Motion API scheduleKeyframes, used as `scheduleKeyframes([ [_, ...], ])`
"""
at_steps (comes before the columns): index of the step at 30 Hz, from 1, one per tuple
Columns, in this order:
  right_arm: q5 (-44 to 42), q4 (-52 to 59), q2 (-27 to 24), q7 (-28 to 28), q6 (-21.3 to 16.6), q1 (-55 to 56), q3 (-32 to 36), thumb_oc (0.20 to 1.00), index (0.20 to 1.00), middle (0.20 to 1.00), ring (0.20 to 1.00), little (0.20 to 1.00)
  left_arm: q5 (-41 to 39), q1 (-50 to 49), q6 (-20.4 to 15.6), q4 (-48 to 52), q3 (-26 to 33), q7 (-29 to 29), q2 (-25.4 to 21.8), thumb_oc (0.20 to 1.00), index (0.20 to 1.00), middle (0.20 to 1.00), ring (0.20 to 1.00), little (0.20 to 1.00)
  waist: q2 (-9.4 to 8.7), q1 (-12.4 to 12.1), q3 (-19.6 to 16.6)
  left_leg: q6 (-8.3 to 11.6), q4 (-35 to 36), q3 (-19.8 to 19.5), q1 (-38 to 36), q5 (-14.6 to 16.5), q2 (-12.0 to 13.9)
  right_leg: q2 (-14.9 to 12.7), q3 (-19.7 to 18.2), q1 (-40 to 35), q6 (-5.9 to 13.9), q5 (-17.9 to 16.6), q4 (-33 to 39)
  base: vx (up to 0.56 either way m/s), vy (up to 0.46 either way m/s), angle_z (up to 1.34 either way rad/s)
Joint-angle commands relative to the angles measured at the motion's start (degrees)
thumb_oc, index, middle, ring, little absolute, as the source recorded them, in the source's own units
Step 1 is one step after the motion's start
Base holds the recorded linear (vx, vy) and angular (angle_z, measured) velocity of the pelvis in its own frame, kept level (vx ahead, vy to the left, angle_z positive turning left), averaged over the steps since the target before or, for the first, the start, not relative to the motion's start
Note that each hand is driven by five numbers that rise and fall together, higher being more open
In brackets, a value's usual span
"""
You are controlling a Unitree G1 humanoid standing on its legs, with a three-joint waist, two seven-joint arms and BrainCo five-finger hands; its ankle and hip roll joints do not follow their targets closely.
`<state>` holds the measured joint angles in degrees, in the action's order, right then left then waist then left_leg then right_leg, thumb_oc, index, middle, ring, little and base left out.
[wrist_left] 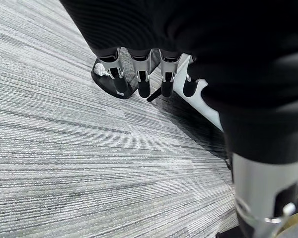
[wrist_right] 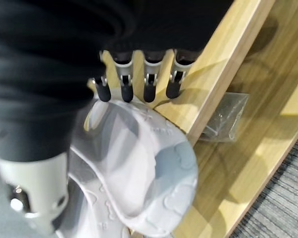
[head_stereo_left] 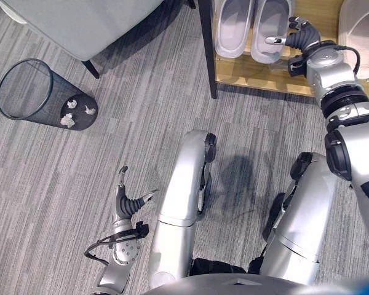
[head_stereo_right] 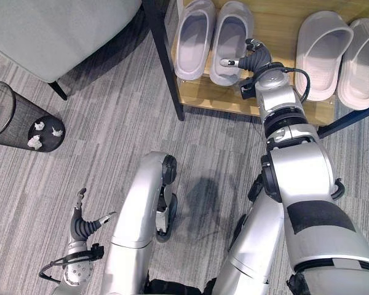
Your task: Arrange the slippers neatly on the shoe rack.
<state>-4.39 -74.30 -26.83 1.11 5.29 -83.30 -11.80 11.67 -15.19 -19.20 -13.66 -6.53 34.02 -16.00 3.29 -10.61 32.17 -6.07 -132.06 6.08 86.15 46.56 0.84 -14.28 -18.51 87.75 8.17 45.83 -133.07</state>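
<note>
The left hand (head_stereo_left: 128, 206) hangs low by the robot's side over the grey striped carpet (head_stereo_left: 80, 172), fingers loose and spread, nothing in it. Out past its fingertips and off to the side there's a black mesh wastebasket (head_stereo_left: 24, 89) with a few crumpled paper scraps (head_stereo_left: 71, 112) in the bottom, and further on a grey upholstered seat (head_stereo_left: 80, 24) on dark legs.

The right hand (head_stereo_right: 249, 58) is up at the wooden shoe rack (head_stereo_right: 283, 21), which has a black metal frame (head_stereo_right: 163, 58). Its fingers (wrist_right: 149, 84) look mostly straight, tips just above the heel of a lilac-grey slipper (head_stereo_right: 230, 40), thumb out alongside it. It doesn't look closed around the slipper; whether the tips actually touch it, can't tell. That slipper sits on the shelf right beside its matching slipper (head_stereo_right: 194, 37), the two side by side, toes pointing away from the hand. On the other side of the hand, well apart on the same shelf, is a pale beige pair of slippers (head_stereo_right: 341, 52). In the wrist view there's a clear plastic bag (wrist_right: 228, 119) lying on the lower wooden board beyond the slipper.
</note>
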Motion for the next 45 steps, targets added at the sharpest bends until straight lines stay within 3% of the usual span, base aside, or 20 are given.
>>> scheduleKeyframes([
  [1,2.1,-3.5,3.4,1.1,-0.4,-4.2,-2.0,1.000,1.000,1.000,1.000,1.000,1.1,-1.0,-2.9,5.2,-3.9,0.9,-2.9,1.000,1.000,1.000,1.000,1.000,2.49,-3.3,-2.4,-4.95,-3.5,-5.4,3.8,3.4,0.9,2.6,-11.4,-0.1,-2.48,-22.6,6.3,0.00,0.000,0.00],
  [13,3.5,-2.0,4.5,-2.1,-0.4,-4.6,-0.6,1.000,1.000,1.000,1.000,1.000,1.8,0.0,-3.7,3.0,-4.6,1.7,-2.3,1.000,1.000,1.000,1.000,1.000,2.28,-3.3,-2.4,-5.48,-4.1,-6.2,3.8,3.4,0.6,2.9,-10.8,-0.9,-1.95,-23.1,7.0,0.00,0.009,0.00],
  [14,4.1,0.9,3.5,-5.3,-2.2,-4.3,-0.8,1.000,1.000,1.000,1.000,1.000,0.6,-0.5,-3.6,2.6,-4.6,1.1,-1.2,1.000,1.000,1.000,1.000,1.000,2.07,-2.9,-2.4,-5.65,-3.9,-6.1,3.8,3.4,0.8,3.0,-10.9,-0.8,-1.90,-23.4,7.2,-0.01,0.042,0.00],
  [18,4.5,8.7,2.9,-9.1,-4.3,-2.2,-1.0,1.000,1.000,1.000,1.000,1.000,-0.6,-1.0,-3.3,3.2,-4.0,0.4,0.5,1.000,1.000,1.000,1.000,1.000,1.51,-1.8,-2.4,-5.75,-3.6,-5.6,3.8,3.4,1.2,3.2,-11.6,-0.5,-1.96,-23.6,7.7,0.00,0.012,0.00],
  [25,5.0,17.3,1.3,-9.1,-4.7,3.0,-1.0,1.000,1.000,1.000,1.000,1.000,-0.9,0.0,-3.1,2.6,-4.5,1.3,1.7,1.000,1.000,1.000,1.000,1.000,0.55,0.1,-2.4,-5.34,-3.2,-5.6,3.8,3.4,1.6,3.6,-11.9,-0.1,-1.94,-23.5,7.7,0.00,0.000,0.00],
  [27,1.6,26.8,2.0,-8.5,-5.4,7.8,2.9,1.000,1.000,1.000,1.000,1.000,-1.2,0.6,-3.7,2.2,-4.0,2.7,2.5,1.000,1.000,1.000,1.000,1.000,0.27,0.7,-2.4,-5.29,-2.7,-5.5,3.8,3.4,1.8,3.6,-12.1,0.0,-1.93,-23.5,7.9,-0.01,0.001,-0.02],
  [28,2.1,37.1,0.5,-9.0,-6.4,12.2,3.3,1.000,1.000,1.000,1.000,1.000,-1.8,0.1,-4.3,1.9,-3.7,3.5,3.2,1.000,1.000,1.000,1.000,1.000,0.00,1.3,-2.4,-5.58,-2.4,-5.5,3.8,3.4,1.9,3.6,-12.3,-0.1,-1.91,-23.7,8.1,-0.01,-0.011,-0.03],
  [32,-0.5,59.4,-4.1,-6.9,-4.6,24.9,8.2,1.000,1.000,1.000,1.000,1.000,-4.9,0.6,-5.2,1.1,-2.9,4.3,5.3,1.000,1.000,1.000,1.000,1.000,-0.37,2.7,-2.4,-5.66,-2.4,-5.8,3.8,3.4,2.1,3.3,-11.4,-0.5,-1.61,-24.1,8.4,0.02,-0.035,-0.06],
  [39,-0.9,78.9,-10.6,-5.6,-3.2,41.2,13.7,1.000,1.000,1.000,1.000,1.000,-4.5,4.6,-6.1,1.7,-2.0,7.4,6.5,1.000,1.000,1.000,1.000,1.000,-0.85,5.2,-2.4,-4.88,-0.9,-7.0,3.8,2.0,1.2,4.5,-10.3,-2.1,-1.67,-23.4,7.8,0.01,-0.092,-0.01],
  [40,0.6,83.2,-13.6,-6.2,-3.7,46.5,16.3,1.000,1.000,1.000,1.000,1.000,-4.8,5.5,-7.0,2.0,-1.7,7.3,6.7,1.000,1.000,1.000,1.000,1.000,-1.15,6.3,-2.4,-4.30,-0.2,-7.4,3.8,1.3,0.8,4.9,-9.7,-2.6,-2.01,-22.9,7.5,0.00,-0.186,0.18],
  [42,0.3,86.5,-14.2,-6.2,-3.5,54.3,20.7,1.000,1.000,1.000,1.000,1.000,-4.8,7.6,-8.1,0.8,-1.3,7.7,6.8,1.000,1.000,1.000,1.000,1.000,-0.89,7.0,-2.4,-2.97,1.1,-8.3,3.8,0.0,0.3,4.9,-8.6,-3.1,-2.01,-22.4,7.3,-0.02,-0.182,0.35],
  [45,1.7,88.9,-14.3,-5.9,-4.7,63.2,23.8,1.000,1.000,1.000,1.000,1.000,-15.1,9.2,-6.2,0.5,3.9,2.9,11.8,1.000,1.000,1.000,1.000,1.000,-0.45,7.5,-2.4,-1.73,2.5,-9.4,3.8,-1.5,0.0,3.6,-7.0,-4.4,-2.33,-22.0,8.1,0.01,-0.140,0.14],
])
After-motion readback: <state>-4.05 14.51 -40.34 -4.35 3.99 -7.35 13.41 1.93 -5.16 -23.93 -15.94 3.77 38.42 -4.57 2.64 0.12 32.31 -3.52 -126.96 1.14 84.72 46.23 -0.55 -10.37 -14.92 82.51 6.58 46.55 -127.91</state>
